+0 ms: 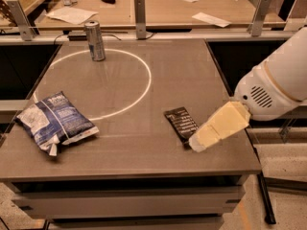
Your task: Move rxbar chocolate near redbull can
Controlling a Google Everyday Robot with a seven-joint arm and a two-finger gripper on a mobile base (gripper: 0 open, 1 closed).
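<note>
The rxbar chocolate [181,123], a flat dark bar with rows of white text, lies on the grey table [182,75] right of centre, near the front. The redbull can [95,40] stands upright at the far left, on the white circle line. My gripper [201,142] comes in from the right on a white arm [278,83]; its pale yellow tip hangs just right of and in front of the bar's near end, over the table's front right part.
A crinkled blue-and-white bag [55,121] lies at the front left. A white circle [144,80] is marked on the table top. Metal posts [139,11] line the far edge, with a bench holding papers and small bottles behind.
</note>
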